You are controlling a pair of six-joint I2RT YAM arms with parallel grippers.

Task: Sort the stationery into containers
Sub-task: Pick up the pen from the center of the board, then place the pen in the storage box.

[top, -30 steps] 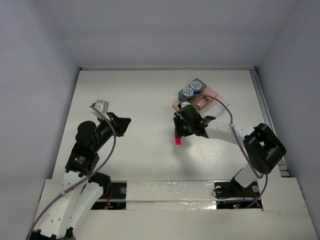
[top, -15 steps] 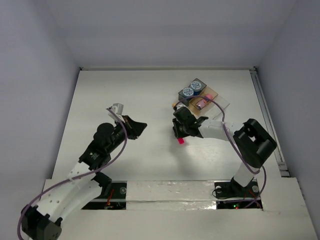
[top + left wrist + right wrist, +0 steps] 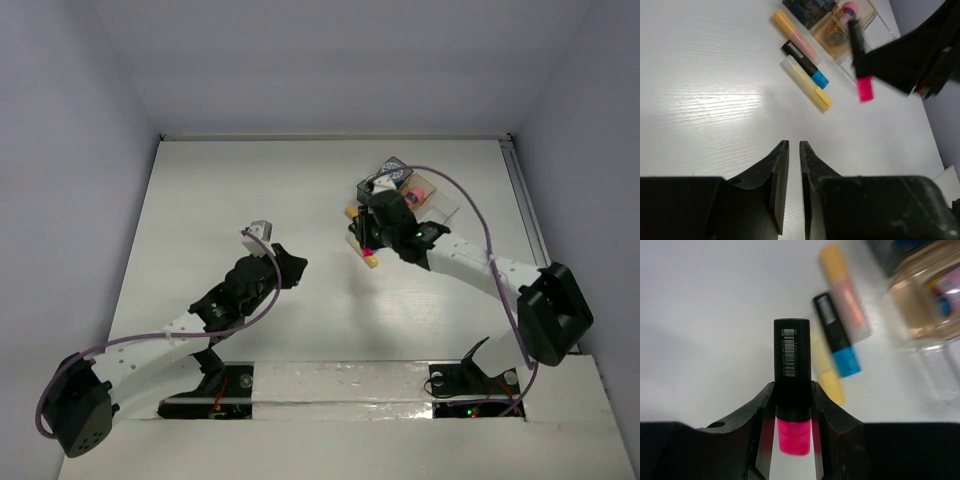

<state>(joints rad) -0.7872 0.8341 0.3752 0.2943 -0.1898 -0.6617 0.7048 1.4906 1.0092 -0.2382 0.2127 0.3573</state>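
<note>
Satin white finish on the table (image 3: 715, 75), faintly streaked like wood grain, with a soft patch of glare

Smooth plastic on the pink and black marker (image 3: 792, 355): semi-gloss black barrel with a white printed label, bright pink cap with a slight shine

Cloudy see-through plastic on the yellow marker (image 3: 804, 81) and the orange marker (image 3: 792, 34), solid glossy colour on the black and blue marker (image 3: 805, 64)

Hard see-through plastic on the amber tray (image 3: 832, 44), shiny along the rims; dark smoky plastic on the grey tray (image 3: 810, 21)

Matt black plastic, smooth and unmarked, on the left gripper (image 3: 794, 144) and the right gripper (image 3: 792, 387)

Glossy white moulded shell on the right arm (image 3: 465, 262)
</note>
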